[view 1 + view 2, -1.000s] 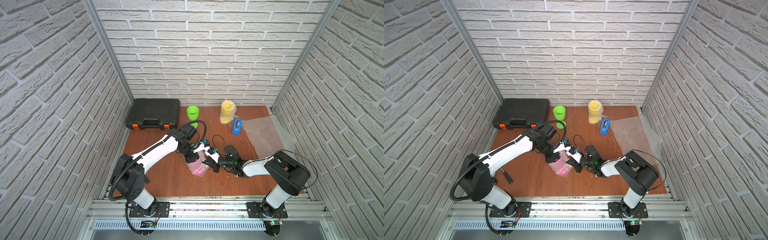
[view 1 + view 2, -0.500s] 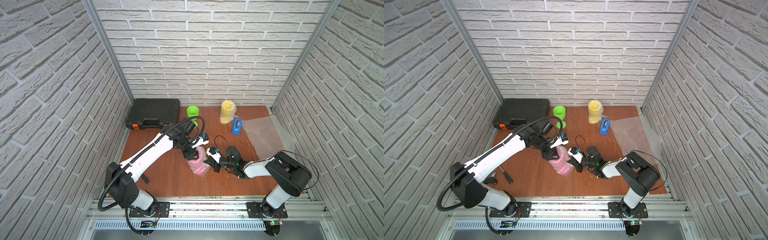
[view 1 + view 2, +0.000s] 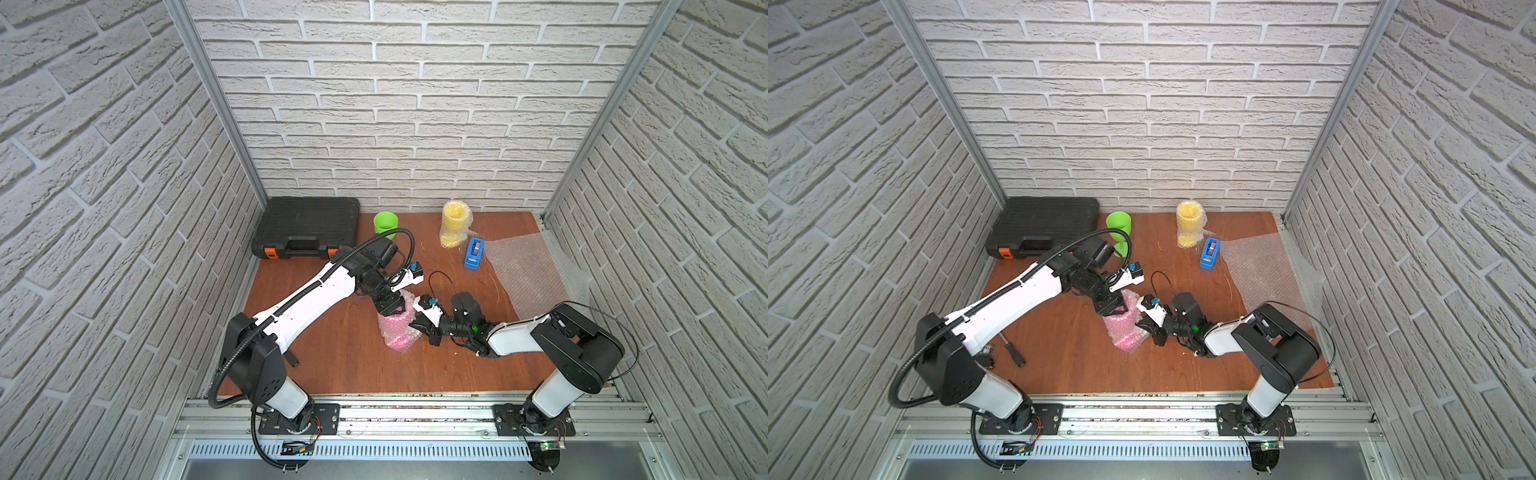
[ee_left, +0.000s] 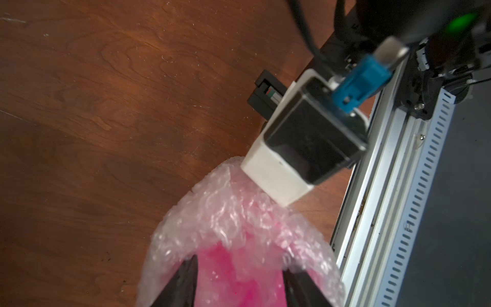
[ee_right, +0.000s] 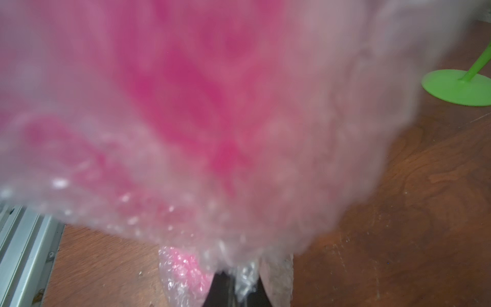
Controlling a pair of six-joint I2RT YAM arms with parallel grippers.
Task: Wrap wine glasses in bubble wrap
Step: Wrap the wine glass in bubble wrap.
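One pink goblet [image 3: 397,340], long axis near upright | right claw [image 3: 415,328] pinching bubble wrap [image 3: 409,300] | left claw [image 3: 390,309] grip unclear

Tabletop [image 4: 106,79] reading as red-brown wood, grain showing, semi-gloss, fine scratches catching light. Bubble wrap [image 4: 233,212] looking like clear plastic film, crinkly, glinting. Pink goblet [image 4: 233,279] showing thru it as opaque plastic. Green goblet [image 5: 457,87] foot looking smooth, satin plastic. Rail [image 4: 385,186] coming across as brushed alu. Toolcase [image 3: 307,224] looking matt blk plastic. Walls [image 3: 415,124] looking rough, matt white brick.
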